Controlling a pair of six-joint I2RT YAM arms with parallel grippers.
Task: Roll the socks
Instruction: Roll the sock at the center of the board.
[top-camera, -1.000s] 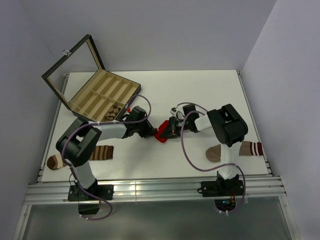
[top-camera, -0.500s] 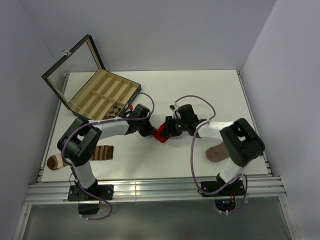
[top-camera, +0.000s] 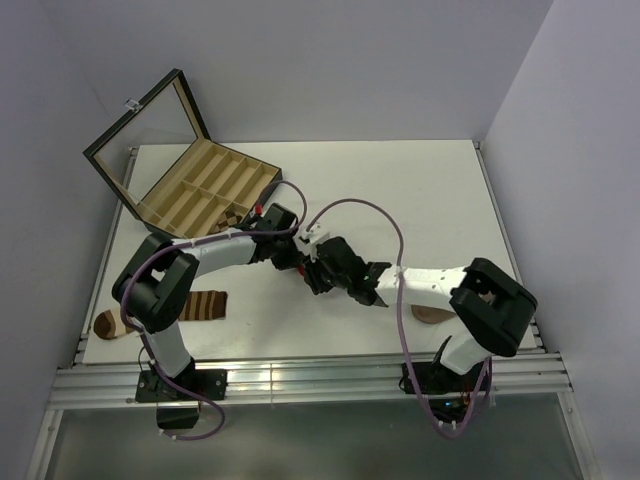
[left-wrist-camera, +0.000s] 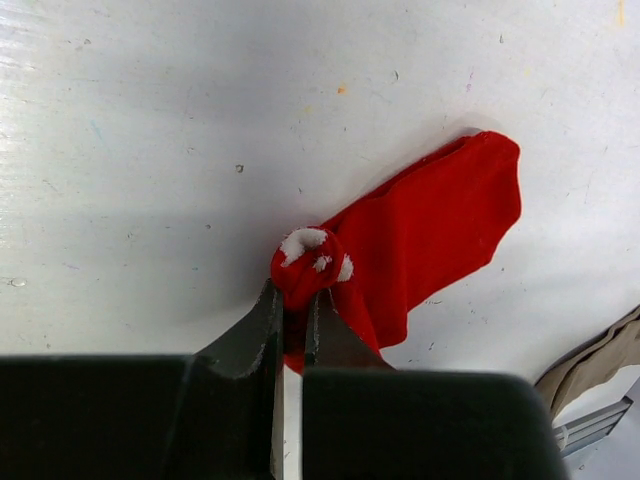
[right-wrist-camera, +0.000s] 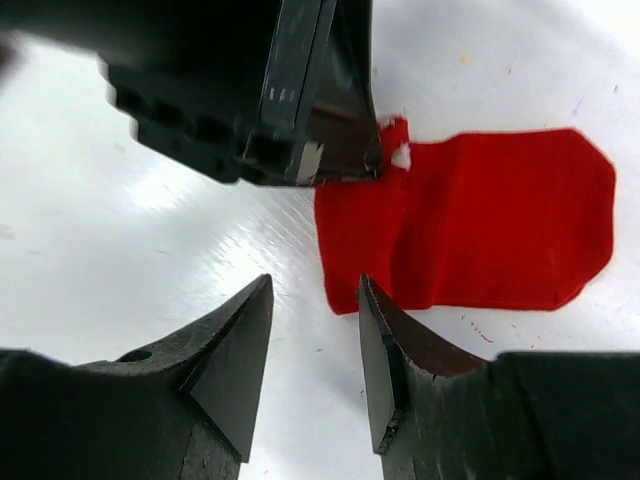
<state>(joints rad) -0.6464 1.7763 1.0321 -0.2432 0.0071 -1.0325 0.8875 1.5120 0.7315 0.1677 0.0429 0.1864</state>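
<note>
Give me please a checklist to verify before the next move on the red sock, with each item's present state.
1. Left tool shut on the rolled end of the red sock: ok.
2. Right tool open and empty: ok.
3. Right tool apart from left tool: ok.
4. Rest of red sock flat on the table: ok.
5. Red sock fully rolled: not ok, only one end.
6. Argyle sock in the box, rolled: cannot tell.

Matt red cloth sock (left-wrist-camera: 430, 230), glossy white table (left-wrist-camera: 150, 120), matt black plastic left pincer (left-wrist-camera: 295, 302)
</note>
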